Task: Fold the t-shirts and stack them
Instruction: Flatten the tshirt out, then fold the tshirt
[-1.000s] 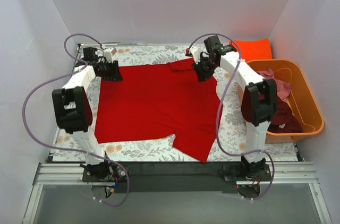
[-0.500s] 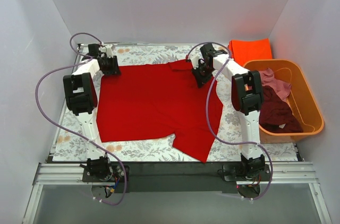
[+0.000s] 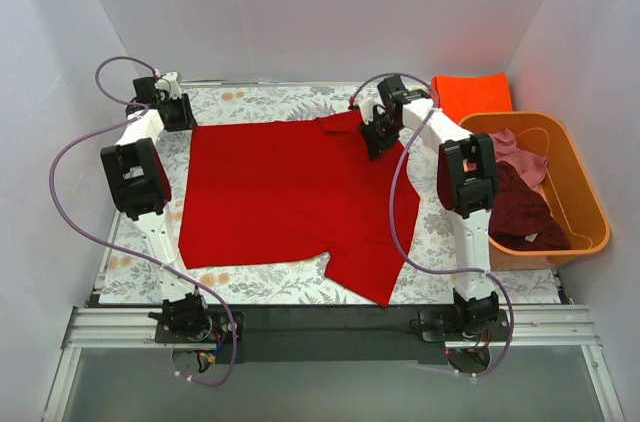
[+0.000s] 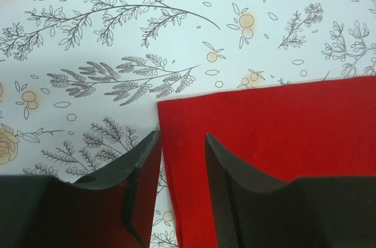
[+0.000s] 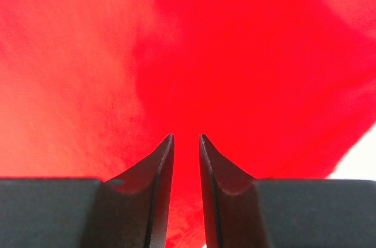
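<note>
A bright red t-shirt lies spread flat on the flowered table cover, one sleeve pointing to the near right. My left gripper hovers just off the shirt's far left corner; in the left wrist view that gripper is open, and the flat cloth edge shows through the gap. My right gripper is low over the far right shoulder area. In the right wrist view its jaws stand a narrow gap apart with red cloth filling the view. A folded orange-red t-shirt lies at the far right.
An orange plastic tub stands at the right edge, with a maroon t-shirt and a dusty pink one crumpled inside. White walls close in the table on three sides. The flowered cover shows around the shirt.
My left gripper has moved left and back, off the shirt's far left corner, which stays flat. The right gripper has hardly moved; its jaws have parted slightly.
</note>
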`<state>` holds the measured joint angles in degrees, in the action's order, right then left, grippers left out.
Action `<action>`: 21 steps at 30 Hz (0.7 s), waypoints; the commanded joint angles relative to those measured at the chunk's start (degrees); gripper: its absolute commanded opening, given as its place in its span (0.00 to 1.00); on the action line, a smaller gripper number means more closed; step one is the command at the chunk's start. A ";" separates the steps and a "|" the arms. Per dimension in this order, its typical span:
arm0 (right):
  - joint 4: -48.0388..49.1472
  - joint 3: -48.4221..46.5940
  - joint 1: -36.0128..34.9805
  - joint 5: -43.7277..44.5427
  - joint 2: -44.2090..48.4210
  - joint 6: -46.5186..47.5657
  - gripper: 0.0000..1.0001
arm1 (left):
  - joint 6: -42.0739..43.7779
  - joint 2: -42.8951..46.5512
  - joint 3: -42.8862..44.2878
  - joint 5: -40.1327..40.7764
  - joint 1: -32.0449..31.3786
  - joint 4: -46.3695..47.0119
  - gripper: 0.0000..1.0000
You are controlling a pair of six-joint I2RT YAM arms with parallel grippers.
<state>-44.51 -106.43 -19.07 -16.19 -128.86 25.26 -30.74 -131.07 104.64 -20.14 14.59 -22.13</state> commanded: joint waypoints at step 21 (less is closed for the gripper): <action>16.30 -19.96 2.81 4.85 -12.29 -10.58 0.45 | -2.66 6.70 -1.10 -12.03 -0.18 3.06 0.41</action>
<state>-32.18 -124.40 -16.88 -12.01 -141.60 16.75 -33.50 -129.36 104.29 -32.18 14.50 -20.27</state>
